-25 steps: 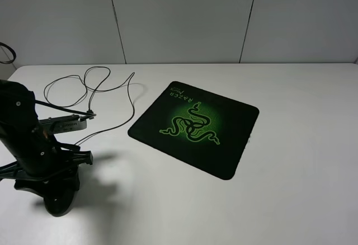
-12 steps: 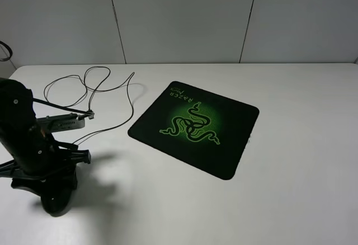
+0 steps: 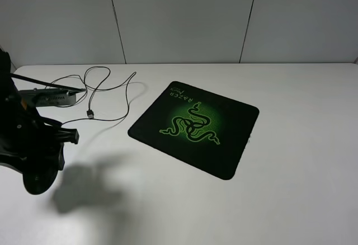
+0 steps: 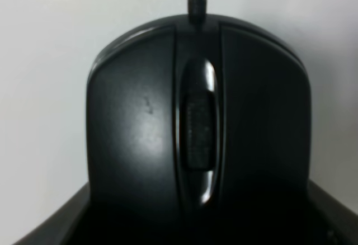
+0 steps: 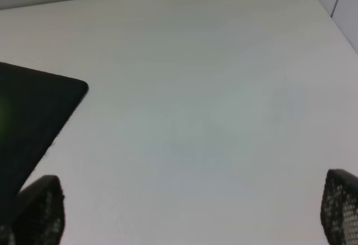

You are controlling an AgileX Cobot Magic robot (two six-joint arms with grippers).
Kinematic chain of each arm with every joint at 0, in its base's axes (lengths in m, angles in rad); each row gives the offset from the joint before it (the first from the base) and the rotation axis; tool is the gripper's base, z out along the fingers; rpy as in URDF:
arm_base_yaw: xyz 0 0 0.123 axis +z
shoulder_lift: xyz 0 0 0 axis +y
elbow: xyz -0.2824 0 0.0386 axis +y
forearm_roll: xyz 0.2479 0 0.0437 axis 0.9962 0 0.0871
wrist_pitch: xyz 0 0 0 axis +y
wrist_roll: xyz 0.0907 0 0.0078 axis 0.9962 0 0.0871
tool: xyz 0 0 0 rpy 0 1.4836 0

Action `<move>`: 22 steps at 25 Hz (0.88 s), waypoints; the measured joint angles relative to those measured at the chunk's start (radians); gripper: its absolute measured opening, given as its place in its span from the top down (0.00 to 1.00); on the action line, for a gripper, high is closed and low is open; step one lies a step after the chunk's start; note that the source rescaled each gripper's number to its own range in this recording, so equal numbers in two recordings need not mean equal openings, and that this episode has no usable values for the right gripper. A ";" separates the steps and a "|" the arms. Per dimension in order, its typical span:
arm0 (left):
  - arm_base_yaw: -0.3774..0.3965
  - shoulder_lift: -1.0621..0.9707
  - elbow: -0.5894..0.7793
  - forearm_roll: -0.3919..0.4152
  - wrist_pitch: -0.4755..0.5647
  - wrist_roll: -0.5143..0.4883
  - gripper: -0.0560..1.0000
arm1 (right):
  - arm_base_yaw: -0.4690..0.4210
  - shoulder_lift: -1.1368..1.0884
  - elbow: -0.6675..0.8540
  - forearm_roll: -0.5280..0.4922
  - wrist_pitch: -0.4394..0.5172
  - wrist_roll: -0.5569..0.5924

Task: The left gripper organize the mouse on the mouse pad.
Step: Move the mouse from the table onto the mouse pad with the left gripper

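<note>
The black mouse fills the left wrist view, scroll wheel facing the camera and its cable leaving at the far end. My left gripper hangs above the table's left side, apparently shut on the mouse, which the arm partly hides in the high view. The thin mouse cable loops over the table toward the arm and ends in a USB plug. The black mouse pad with its green snake logo lies flat at mid-table, well to the right of that gripper. My right gripper is open over bare table, near the mouse pad's corner.
The white table runs to a grey panelled wall at the back. The left arm's shadow falls on the table in front of the cable loops.
The left arm has risen and shifted left, its shadow now apart from it. The cable was dragged along; the USB plug now lies free right of the arm.
</note>
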State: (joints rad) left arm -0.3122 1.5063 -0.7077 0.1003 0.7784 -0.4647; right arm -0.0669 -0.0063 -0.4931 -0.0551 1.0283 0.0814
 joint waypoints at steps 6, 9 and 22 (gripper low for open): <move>0.000 -0.013 -0.133 0.001 0.153 0.143 0.95 | 0.000 0.000 0.000 0.000 0.000 0.000; 0.000 -0.013 -0.187 0.000 0.189 0.173 0.95 | 0.000 0.000 0.000 0.000 0.000 0.000; -0.038 0.118 -0.413 -0.057 0.236 0.226 0.95 | 0.000 0.000 0.000 0.000 0.000 0.000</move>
State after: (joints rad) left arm -0.3507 1.6247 -1.1210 0.0432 1.0142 -0.2382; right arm -0.0669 -0.0063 -0.4931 -0.0551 1.0283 0.0814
